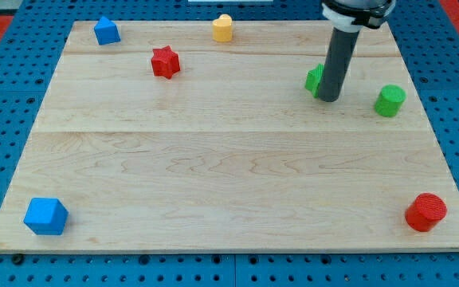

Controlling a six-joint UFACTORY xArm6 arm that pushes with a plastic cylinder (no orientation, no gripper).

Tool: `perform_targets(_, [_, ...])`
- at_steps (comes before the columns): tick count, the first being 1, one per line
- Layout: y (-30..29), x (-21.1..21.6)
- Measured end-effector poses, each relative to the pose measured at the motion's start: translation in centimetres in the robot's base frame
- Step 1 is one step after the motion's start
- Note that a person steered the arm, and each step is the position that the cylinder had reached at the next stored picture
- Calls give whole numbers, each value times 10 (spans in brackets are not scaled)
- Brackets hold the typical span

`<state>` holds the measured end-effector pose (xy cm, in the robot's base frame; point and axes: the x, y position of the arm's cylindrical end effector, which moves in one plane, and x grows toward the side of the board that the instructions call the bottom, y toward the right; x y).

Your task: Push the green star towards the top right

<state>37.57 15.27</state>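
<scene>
A green block [315, 80], probably the green star, lies at the upper right of the wooden board [213, 159]; the rod hides most of it, so I cannot make out its shape. My tip [330, 100] rests on the board right against the block's right side. A green cylinder [389, 101] stands apart, further to the view's right of my tip.
A red star [165, 62] and a blue block [107, 32] sit at the upper left. A yellow block [223, 28] stands at the top edge. A blue cube [46, 216] is at the bottom left and a red cylinder [426, 212] at the bottom right.
</scene>
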Motion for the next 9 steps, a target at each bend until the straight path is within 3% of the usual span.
perform_targets(5, [-28, -77])
perform_targets(7, [-75, -89])
perform_targets(9, [-61, -99])
